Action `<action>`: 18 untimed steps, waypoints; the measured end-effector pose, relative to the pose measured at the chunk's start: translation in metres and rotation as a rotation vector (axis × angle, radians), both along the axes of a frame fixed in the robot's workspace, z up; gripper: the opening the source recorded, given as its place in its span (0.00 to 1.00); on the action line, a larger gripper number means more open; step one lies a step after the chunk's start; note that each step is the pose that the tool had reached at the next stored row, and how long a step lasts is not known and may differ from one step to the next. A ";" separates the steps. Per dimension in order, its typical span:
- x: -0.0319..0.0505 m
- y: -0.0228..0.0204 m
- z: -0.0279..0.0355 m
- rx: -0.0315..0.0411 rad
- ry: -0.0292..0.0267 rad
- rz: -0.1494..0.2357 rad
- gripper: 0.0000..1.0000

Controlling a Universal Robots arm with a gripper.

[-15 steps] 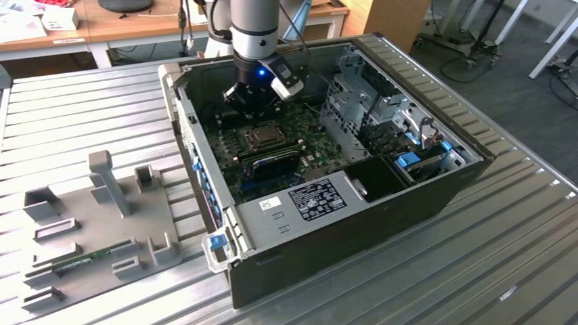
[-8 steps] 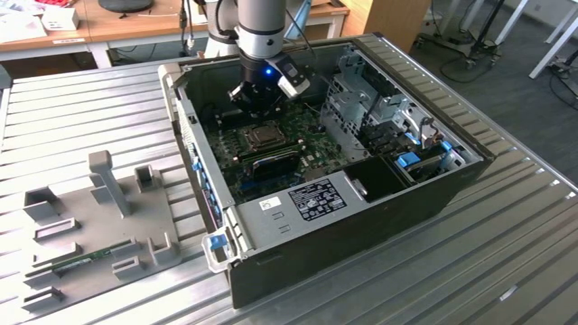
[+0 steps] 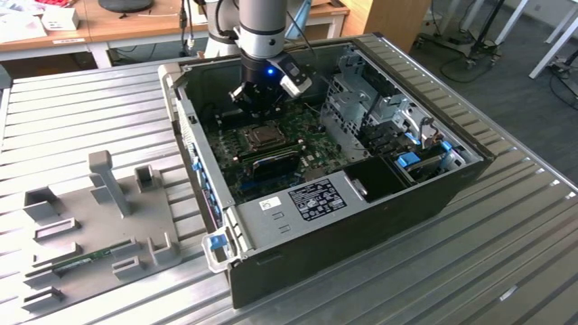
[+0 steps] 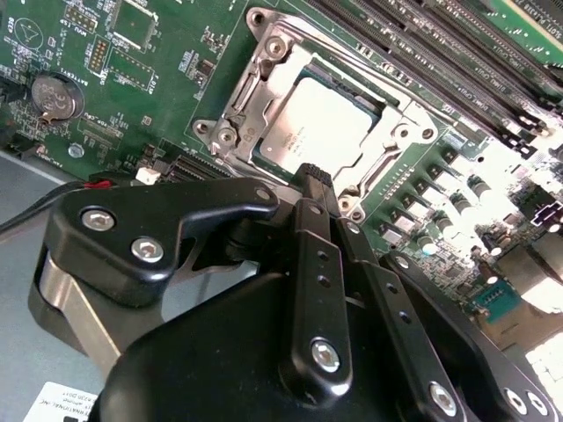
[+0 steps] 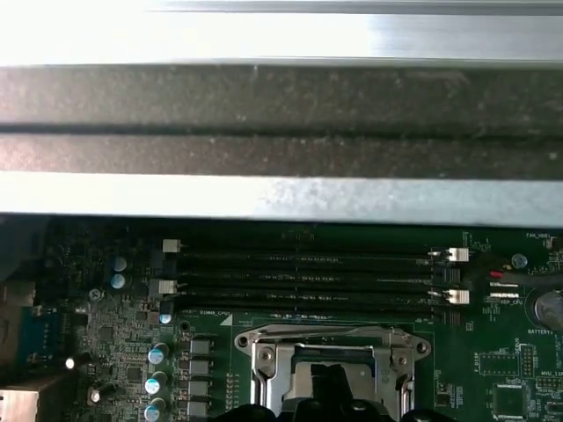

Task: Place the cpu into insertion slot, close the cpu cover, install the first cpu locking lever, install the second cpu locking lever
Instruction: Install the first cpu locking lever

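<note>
**Chip seated, cover down, levers in hand**

Going left to right in the exterior view: a grey fixture (image 3: 99,230) with upright posts lies near the desk's (image 3: 72,108) left edge, with a memory stick (image 3: 86,260) lying in it. Just beside it, toward the middle of the desk, stands the open case (image 3: 442,196), and the gripper (image 3: 257,105) hangs inside it over the far part of the motherboard (image 3: 312,139).

In the second wrist view the cpu (image 4: 308,127) lies flat in the slot (image 4: 230,97), its silver top showing through the window of the cover (image 4: 264,66), which lies down over it. The memory slots (image 4: 422,53) run alongside, past the socket's far edge. The gripper's black links reach down at the socket's near edge; the jaws look drawn together, holding nothing that I can make out.

My reading: placing the chip and closing the cover appear done, and the work stands at the locking levers. Whether either lever is already latched I cannot tell; the gripper body hides the near side of the socket. A lever calls for a press down and a sideways tuck under its catch, with the tips kept clear of the capacitors (image 4: 440,220) just beside the socket.
</note>
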State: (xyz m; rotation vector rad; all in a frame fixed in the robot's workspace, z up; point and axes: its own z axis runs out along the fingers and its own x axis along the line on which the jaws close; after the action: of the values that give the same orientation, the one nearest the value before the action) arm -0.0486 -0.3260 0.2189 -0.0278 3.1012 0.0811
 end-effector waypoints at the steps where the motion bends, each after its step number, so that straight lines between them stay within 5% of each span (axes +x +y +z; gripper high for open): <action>1: 0.0000 0.0000 0.0000 0.0000 0.0000 0.000 0.10; 10: 0.0034 -0.0010 0.0000 0.0001 0.0003 0.000 0.10; 18: 0.0033 -0.0122 0.0000 0.0001 0.0002 0.000 0.10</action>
State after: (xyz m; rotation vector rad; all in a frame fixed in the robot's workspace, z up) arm -0.0452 -0.3382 0.2189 -0.0279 3.1015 0.0813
